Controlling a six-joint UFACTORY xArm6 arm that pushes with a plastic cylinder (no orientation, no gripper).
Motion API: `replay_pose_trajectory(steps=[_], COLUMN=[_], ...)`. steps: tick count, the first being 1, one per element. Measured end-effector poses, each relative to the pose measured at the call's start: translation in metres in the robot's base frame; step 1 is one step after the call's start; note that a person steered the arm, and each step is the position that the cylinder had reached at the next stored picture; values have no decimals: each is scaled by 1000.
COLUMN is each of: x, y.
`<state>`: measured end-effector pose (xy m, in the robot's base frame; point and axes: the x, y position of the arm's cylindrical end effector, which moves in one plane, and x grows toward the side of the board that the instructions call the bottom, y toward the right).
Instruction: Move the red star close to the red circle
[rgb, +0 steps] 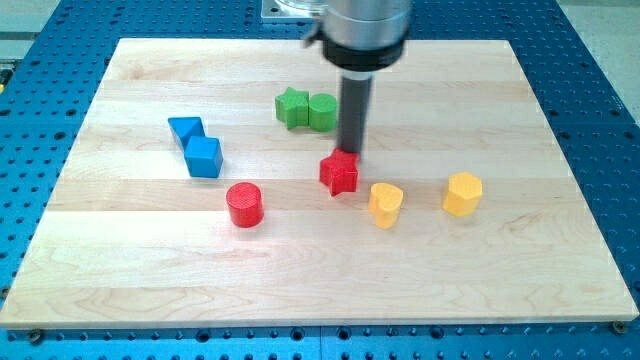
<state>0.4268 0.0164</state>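
Observation:
The red star (339, 173) lies near the middle of the wooden board (150, 260). The red circle (244, 204) stands to its lower left, about a hundred pixels away. My tip (351, 153) is at the star's upper right edge, touching or almost touching it. The rod rises from there to the arm's grey end at the view's top.
A green star (291, 107) and a green round block (322, 112) sit together above the red star. A blue triangle (185, 128) and a blue cube (204, 157) lie at the left. Two yellow blocks (385, 204) (463, 194) lie to the right of the red star.

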Motion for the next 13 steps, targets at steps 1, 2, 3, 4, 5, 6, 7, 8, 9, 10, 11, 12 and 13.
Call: replay_pose_trajectory(steps=[1,2,3,4,5,6,7,8,9,10,11,12,13], x=[0,-3,7,21,16,0,0,26,32,32,34,39,39], y=[-19,39,110,102,47,25,24,32,39,23,-14,-27,-25])
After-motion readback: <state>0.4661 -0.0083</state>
